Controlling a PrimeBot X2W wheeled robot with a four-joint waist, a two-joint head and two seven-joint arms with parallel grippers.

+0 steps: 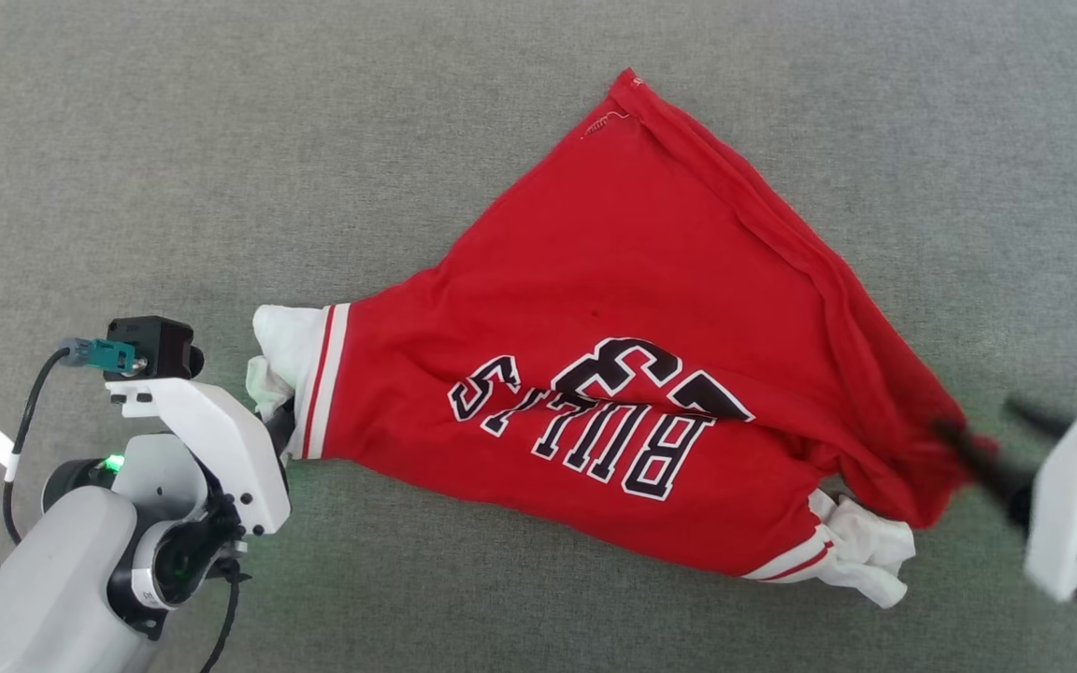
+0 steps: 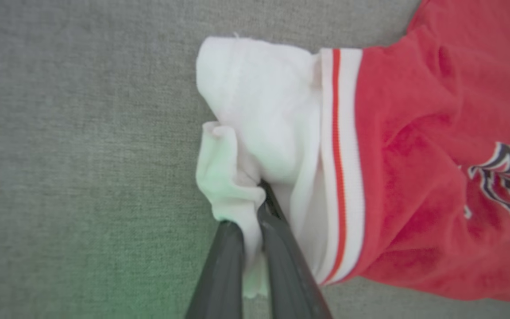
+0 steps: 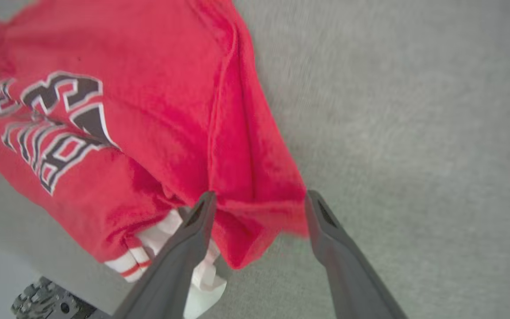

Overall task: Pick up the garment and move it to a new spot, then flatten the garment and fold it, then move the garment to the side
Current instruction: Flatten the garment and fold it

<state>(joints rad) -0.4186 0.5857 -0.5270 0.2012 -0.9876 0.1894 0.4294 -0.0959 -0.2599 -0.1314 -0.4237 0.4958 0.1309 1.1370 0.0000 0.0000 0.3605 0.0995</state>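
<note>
two pincers, one jersey

the garment lies lettering-up on the grey surface. left pincer is clenched on its white sleeve; right pincer stands released, fingers spread around a red corner.

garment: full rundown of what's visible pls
The garment is a red jersey-like knit shirt with white sleeves, red-and-white striped trim and black, white-outlined "BULLS" and "23" lettering, upside down in the head view. It lies creased and roughly triangular on the grey fabric surface, one corner pointing away from the robot, both sleeves bunched. The left gripper is shut on the white sleeve at the robot's left. The right gripper stands open, a red corner between its fingers.
</note>
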